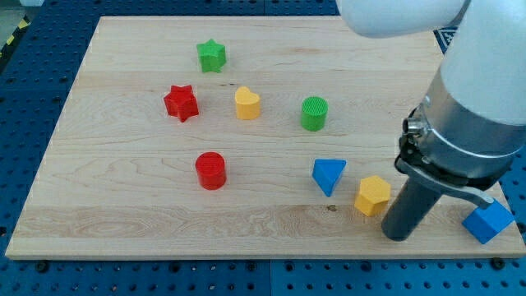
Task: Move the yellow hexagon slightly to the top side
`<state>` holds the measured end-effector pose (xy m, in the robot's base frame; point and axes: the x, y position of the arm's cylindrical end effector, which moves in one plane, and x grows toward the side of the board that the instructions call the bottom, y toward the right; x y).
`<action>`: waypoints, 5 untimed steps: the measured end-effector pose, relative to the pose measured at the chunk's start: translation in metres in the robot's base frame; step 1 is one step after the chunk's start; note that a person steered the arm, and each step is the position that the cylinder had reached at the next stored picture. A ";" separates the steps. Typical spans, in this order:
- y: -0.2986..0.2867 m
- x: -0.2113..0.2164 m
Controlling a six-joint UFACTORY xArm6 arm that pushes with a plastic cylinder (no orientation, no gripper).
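The yellow hexagon [373, 196] lies near the board's bottom right. My tip [399, 234] rests on the board just to the right of and slightly below the hexagon, close to it but with a thin gap showing. The thick dark rod rises from the tip up to the white arm at the view's top right. A blue triangle [329, 175] lies just left of the hexagon.
A blue cube [488, 220] sits at the board's bottom right edge. A green cylinder [314, 113], a yellow heart [247, 104], a red star [181, 103], a green star [211, 56] and a red cylinder [211, 170] lie further left and up.
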<state>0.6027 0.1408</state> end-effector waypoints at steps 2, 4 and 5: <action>-0.031 -0.080; -0.031 -0.066; -0.031 -0.064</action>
